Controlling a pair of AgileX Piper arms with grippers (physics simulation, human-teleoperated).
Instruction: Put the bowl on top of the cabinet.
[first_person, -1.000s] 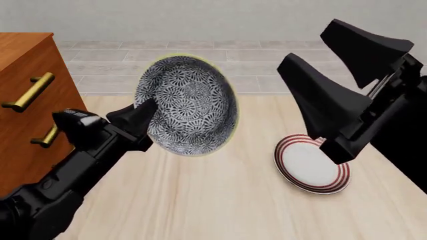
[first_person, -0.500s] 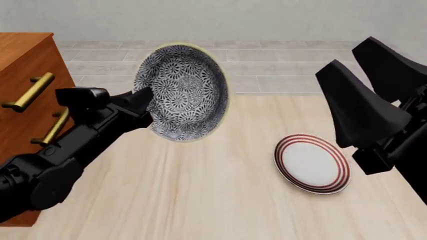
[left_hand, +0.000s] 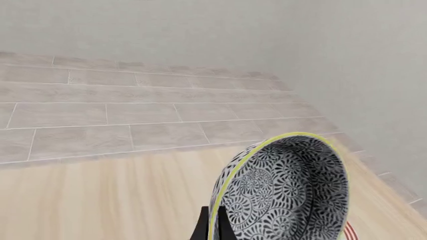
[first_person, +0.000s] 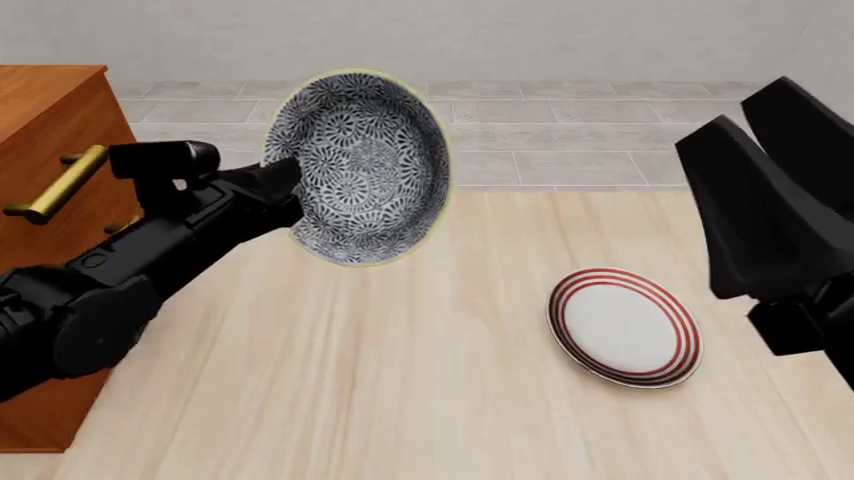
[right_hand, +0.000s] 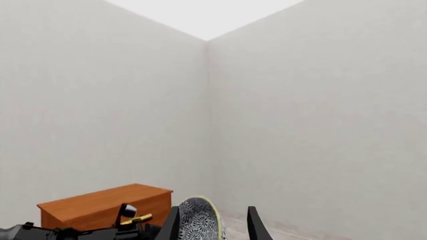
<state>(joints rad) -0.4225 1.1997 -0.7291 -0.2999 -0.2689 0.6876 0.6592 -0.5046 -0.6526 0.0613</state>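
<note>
One rim pinch is all the left pincer (first_person: 287, 190) has on the tilted bowl (first_person: 360, 165), w/ right pincer (first_person: 761, 190) wide, so it could slip before reaching cabinet (first_person: 54, 130).

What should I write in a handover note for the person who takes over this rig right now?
Left gripper: shut on the bowl, held in the air on its side, opening facing the camera.
Right gripper: open, holding nothing, raised at the right.
Cabinet: at the table's left edge; no bowl on top.
Plate: lying on the table.
Done: bowl lifted.
Left: carry it over the cabinet, set it down, release.
</note>
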